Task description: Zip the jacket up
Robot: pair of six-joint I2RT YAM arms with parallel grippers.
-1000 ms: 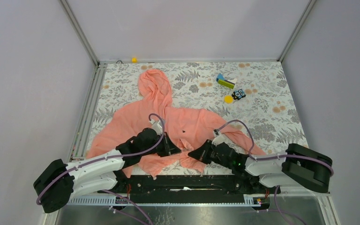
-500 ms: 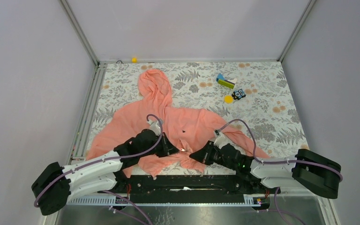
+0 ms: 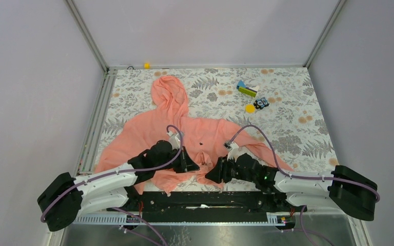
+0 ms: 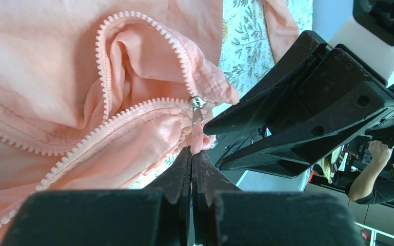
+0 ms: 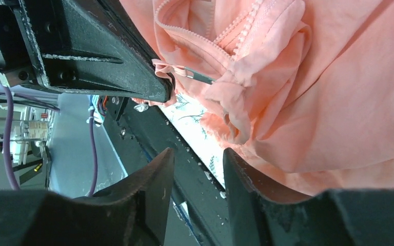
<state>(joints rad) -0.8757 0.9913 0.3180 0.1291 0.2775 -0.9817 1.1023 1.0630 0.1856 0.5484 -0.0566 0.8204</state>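
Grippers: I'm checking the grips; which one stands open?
The right gripper: its jaws stand apart, holding nothing. The left gripper is shut on the jacket.

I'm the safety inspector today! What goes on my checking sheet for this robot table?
Surface: flowery tabletop, flat.
Job's things: pink jacket spread out, hood far; zipper open, slider at the hem.
Clutter: small toys far right, off the jacket; a yellow bit on the far edge.
Grippers: left gripper fingers shut, pinching the jacket by the slider; right gripper fingers apart, holding nothing.
Cables: purple cables looping over both arms.
Surroundings: grey walls; a person's arm beyond the table.
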